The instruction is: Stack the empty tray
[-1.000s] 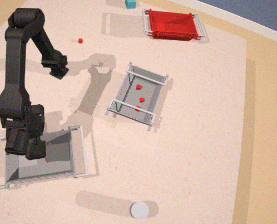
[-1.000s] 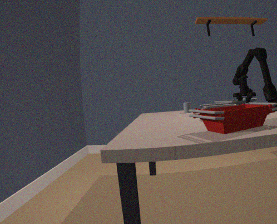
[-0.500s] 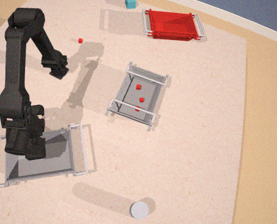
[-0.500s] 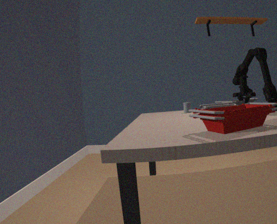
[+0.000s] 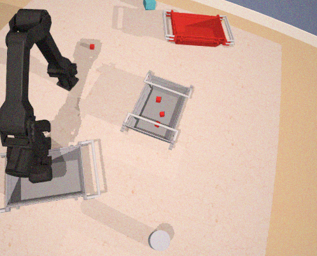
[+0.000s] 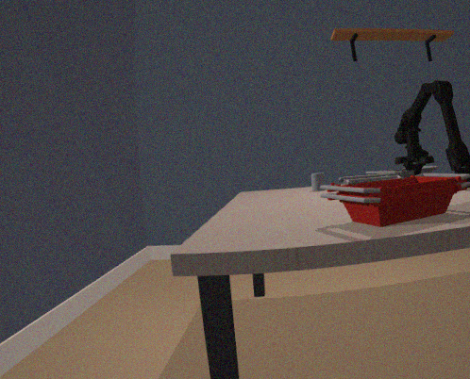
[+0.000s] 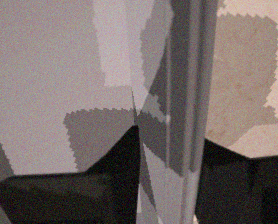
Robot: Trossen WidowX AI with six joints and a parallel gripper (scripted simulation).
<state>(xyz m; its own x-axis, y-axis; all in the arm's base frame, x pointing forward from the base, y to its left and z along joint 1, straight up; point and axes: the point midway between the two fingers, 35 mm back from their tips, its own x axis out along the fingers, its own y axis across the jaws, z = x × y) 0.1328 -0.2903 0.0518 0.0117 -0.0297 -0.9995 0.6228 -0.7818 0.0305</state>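
Both bars (image 5: pixel 167 88) (image 5: pixel 151 121) already lie across the loaded tray (image 5: pixel 181 111), mid-table, so you're into the pick-up! Your gripper (image 5: pixel 46 168) (image 6: pixel 413 169) (image 7: pixel 153 130) is down at the empty tray (image 5: pixel 83 173) (image 7: pixel 186 100), around seven to eight o'clock in the top view. And the jaws: a narrow gap apart, clamped on that tray's rim wall. Next, I'd say, lift it straight and level, clear those bars, then swing toward two o'clock, turning it to match.
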